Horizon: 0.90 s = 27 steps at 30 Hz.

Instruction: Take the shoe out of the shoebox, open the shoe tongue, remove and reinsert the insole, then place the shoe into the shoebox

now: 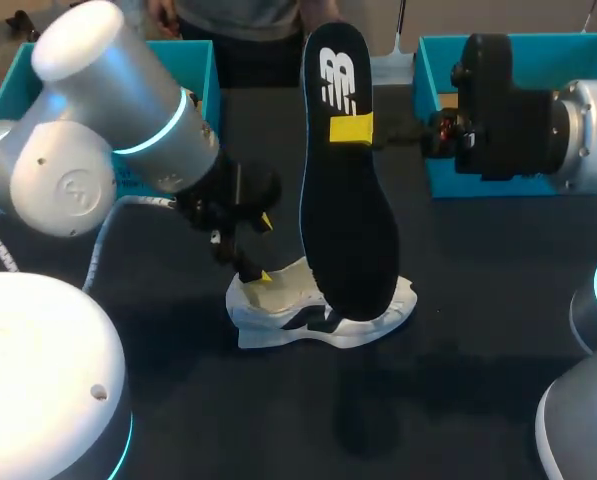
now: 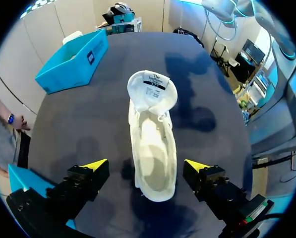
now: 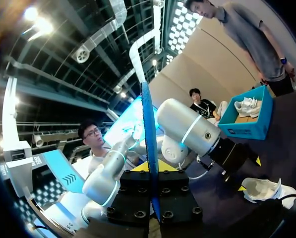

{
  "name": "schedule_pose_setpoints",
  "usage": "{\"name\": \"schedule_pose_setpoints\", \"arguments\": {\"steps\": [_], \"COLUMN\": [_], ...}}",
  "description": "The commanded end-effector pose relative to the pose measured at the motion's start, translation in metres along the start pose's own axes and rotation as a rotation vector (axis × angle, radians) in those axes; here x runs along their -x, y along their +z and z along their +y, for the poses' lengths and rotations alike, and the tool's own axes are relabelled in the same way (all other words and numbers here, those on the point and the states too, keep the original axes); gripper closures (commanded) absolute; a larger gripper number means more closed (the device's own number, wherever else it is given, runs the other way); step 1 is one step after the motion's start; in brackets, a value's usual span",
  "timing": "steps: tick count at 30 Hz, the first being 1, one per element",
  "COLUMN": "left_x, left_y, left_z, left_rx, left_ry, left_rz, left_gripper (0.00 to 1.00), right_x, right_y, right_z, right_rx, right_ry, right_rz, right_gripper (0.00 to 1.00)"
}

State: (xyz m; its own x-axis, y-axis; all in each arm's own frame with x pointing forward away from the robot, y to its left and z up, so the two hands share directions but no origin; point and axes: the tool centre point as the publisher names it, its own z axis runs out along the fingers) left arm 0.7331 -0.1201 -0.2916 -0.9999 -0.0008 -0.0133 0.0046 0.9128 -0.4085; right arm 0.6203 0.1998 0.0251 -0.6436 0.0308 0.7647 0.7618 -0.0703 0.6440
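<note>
Insole out of the shoe, reinsertion and boxing not yet done.

Nearest lay the white shoe (image 1: 323, 318) on its sole on the dark table (image 1: 458, 400), out of any box. Its tongue (image 2: 152, 84) was folded forward and the inside showed bare. The left gripper (image 2: 147, 166) hung over the heel end with fingers spread wide, one to each side of the shoe, pinching nothing (one tip looked close to the collar; contact could not be told). Beyond it the right gripper (image 3: 151, 166) was pressed onto the black insole (image 1: 343, 170), holding it upright above the shoe. Farthest stood two teal shoeboxes, one far left (image 1: 200, 70) and one far right (image 1: 430, 70). Judged done: shoe removed, tongue opened, insole pulled. Left to do: slide the insole back in, then set the shoe into a shoebox.
</note>
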Motion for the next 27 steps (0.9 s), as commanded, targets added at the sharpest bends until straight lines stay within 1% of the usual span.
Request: {"name": "schedule_pose_setpoints", "arguments": {"steps": [1, 2, 3, 7, 12, 14, 27], "left_x": [0.014, 0.015, 0.016, 0.020, 0.023, 0.026, 0.026], "left_y": [0.017, 0.019, 0.021, 0.027, 0.033, 0.036, 0.036], "left_z": [-0.012, -0.013, -0.014, -0.021, -0.024, -0.024, -0.024], "left_rx": [0.037, 0.038, 0.042, 0.082, 0.090, 0.111, 0.111], "left_ry": [0.021, 0.023, 0.035, 0.023, 0.004, -0.017, -0.017], "left_rz": [0.007, -0.007, 0.002, -0.022, -0.024, -0.055, -0.055], "left_gripper": [0.00, 0.00, 0.00, 0.00, 0.00, 0.00, 0.00], "right_x": [-0.001, -0.001, -0.001, -0.001, -0.001, -0.001, -0.001], "right_y": [0.002, 0.002, 0.002, 0.002, 0.002, 0.002, 0.002], "right_z": [0.000, 0.000, 0.000, 0.000, 0.000, 0.000, 0.000], "right_rx": [0.000, 0.000, 0.000, 0.000, 0.000, 0.000, 0.000], "right_ry": [0.002, 0.002, 0.002, 0.002, 0.002, 0.002, 0.002], "right_rz": [-0.004, -0.004, -0.004, -0.004, -0.004, -0.004, -0.004], "right_gripper": [1.00, 1.00, 1.00, 1.00, 1.00, 1.00, 1.00]}}
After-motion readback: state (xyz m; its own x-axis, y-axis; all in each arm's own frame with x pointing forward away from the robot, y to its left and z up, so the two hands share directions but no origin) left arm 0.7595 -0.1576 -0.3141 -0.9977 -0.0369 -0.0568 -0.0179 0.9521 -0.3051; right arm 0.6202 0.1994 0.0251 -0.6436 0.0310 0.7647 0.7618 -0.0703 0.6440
